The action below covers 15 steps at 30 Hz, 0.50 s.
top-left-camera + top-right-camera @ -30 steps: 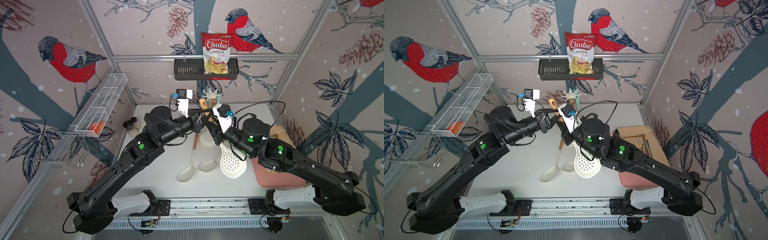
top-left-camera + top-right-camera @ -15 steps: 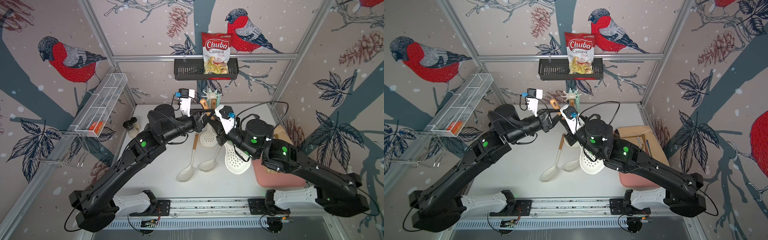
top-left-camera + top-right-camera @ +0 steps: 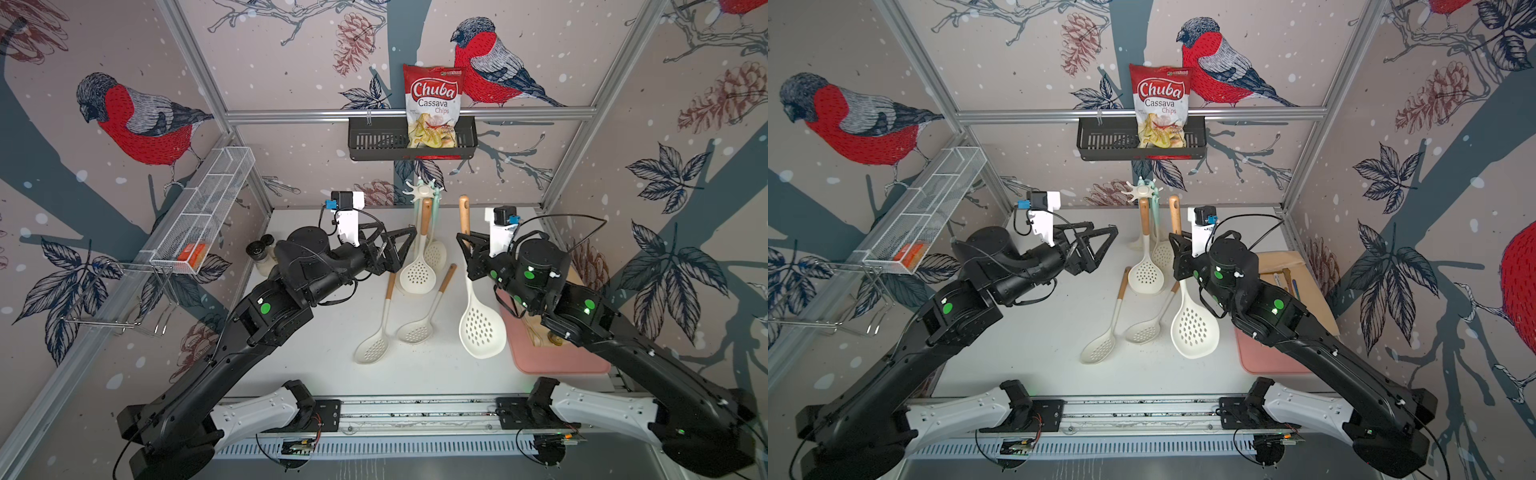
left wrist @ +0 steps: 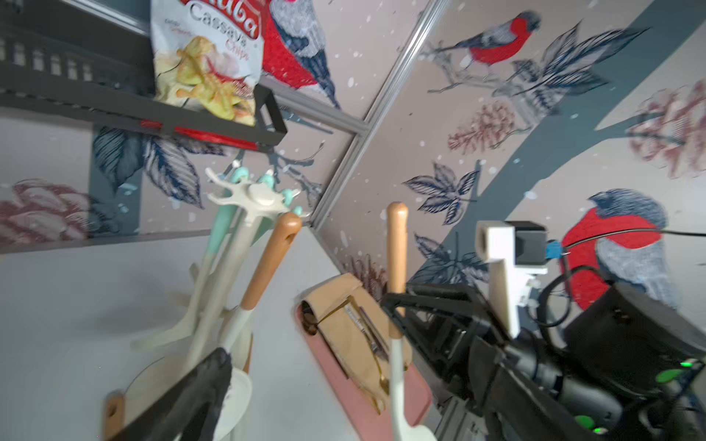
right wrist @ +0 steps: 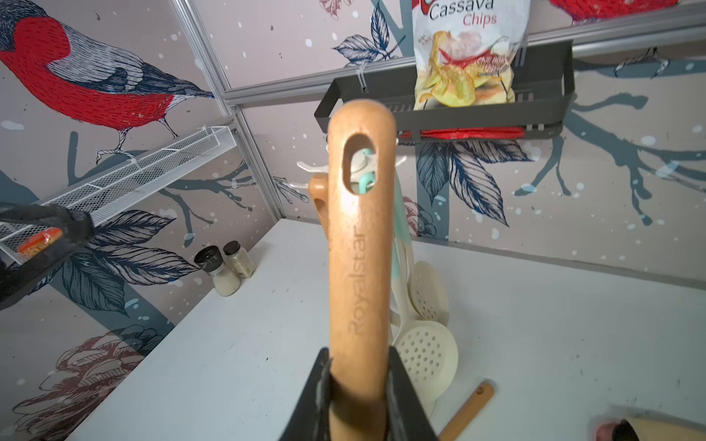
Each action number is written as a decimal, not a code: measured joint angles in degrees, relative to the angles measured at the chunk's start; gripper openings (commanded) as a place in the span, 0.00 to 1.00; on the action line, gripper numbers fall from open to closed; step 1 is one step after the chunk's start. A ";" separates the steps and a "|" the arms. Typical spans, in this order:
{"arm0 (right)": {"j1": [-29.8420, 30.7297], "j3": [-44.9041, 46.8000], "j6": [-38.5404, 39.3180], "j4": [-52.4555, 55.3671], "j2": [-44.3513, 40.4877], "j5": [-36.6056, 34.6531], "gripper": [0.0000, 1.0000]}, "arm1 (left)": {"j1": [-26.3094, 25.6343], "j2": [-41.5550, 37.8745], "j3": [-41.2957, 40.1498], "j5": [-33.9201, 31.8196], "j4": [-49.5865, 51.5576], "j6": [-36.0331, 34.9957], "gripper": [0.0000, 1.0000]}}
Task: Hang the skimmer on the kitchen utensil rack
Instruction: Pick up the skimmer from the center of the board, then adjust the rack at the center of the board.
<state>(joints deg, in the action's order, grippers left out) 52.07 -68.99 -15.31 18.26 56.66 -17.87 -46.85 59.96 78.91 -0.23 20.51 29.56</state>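
Note:
The cream kitchen utensil rack stands at the back of the table. A wooden-handled skimmer hangs at one of its arms, beside mint-handled utensils. My left gripper is open just left of that skimmer, holding nothing; both fingers show in the left wrist view. My right gripper is shut on the wooden handle of a large white skimmer. That skimmer is held upright, right of the rack, bowl down.
Two more skimmers lie on the table in front of the rack. A pink tray with a paper pouch sits at the right. Spice jars stand at the back left. A black basket with chips and a wire shelf hang on the walls.
My left gripper has opened, let go of the large skimmer and drawn back left. My right gripper has carried the large skimmer to the right, away from the rack.

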 measured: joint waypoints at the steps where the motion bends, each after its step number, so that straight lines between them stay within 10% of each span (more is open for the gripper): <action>1: -0.76 0.59 -0.48 0.24 -0.44 1.03 0.00 | 0.00 0.55 -0.44 -0.46 1.79 -0.20 0.99; 9: -10.97 5.11 -4.59 1.55 -1.81 11.58 0.00 | 0.20 6.71 -6.16 -1.92 15.37 -1.01 0.99; 15: -16.02 6.54 -5.81 1.55 -1.90 18.40 0.00 | 4.02 1.40 -16.28 2.38 5.77 -6.01 1.00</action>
<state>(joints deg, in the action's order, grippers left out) 36.05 -62.46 -21.12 19.81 54.76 0.54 -42.83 61.36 62.63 2.15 26.28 23.55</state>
